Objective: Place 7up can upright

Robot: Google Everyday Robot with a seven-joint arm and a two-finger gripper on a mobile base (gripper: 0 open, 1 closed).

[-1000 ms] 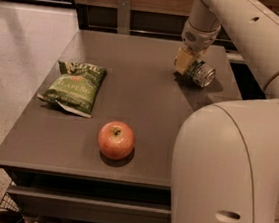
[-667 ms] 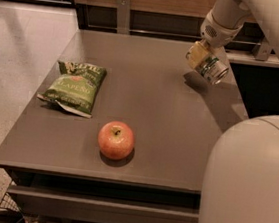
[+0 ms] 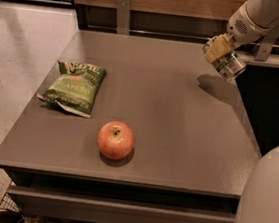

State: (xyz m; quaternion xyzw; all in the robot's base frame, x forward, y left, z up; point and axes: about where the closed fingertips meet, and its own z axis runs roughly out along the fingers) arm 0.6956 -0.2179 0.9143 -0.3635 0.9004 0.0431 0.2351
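The 7up can [image 3: 230, 65] is a small silver can with a green and white label. It hangs tilted in the air above the far right part of the grey table [image 3: 169, 117], with its shadow on the tabletop below. My gripper [image 3: 221, 51] is shut on the 7up can, gripping its upper end with tan fingers [image 3: 217, 47]. The white arm reaches in from the top right.
A green chip bag [image 3: 74, 86] lies flat on the table's left side. A red apple [image 3: 116, 140] sits near the front middle. A wooden wall with a metal rail runs behind the table. The robot's white body [image 3: 265, 203] fills the bottom right corner.
The gripper has lifted the can off the table and carried it up and to the right. The white robot body has drawn back to the right, uncovering more of the tabletop.
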